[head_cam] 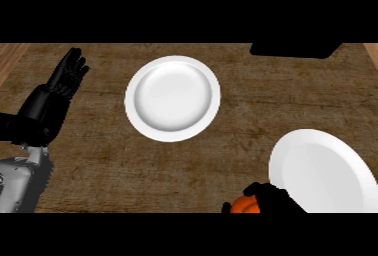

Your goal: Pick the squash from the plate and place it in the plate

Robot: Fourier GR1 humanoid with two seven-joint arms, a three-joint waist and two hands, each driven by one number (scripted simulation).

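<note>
Right hand (pixel 277 202) clasping the squash (pixel 242 206) at 5 o'clock, beside the near plate (pixel 325 170).

Its fingers curl round the orange squash, hiding most of it, just off that plate's rim at 7 o'clock, over the brown worktop (pixel 111 165). A second white plate (pixel 172 98) lies well apart near the centre. The left hand (pixel 57 95) rests at 9 o'clock, fingers straight and released, pointing up.

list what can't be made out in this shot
1. The squash, head view: only an orange sliver shows; the right hand curled round it and the lower edge hide its shape.
2. The right forearm: cut off by the lower edge.
3. The dark object at the top right: cut by the upper edge, so unidentifiable.
</note>
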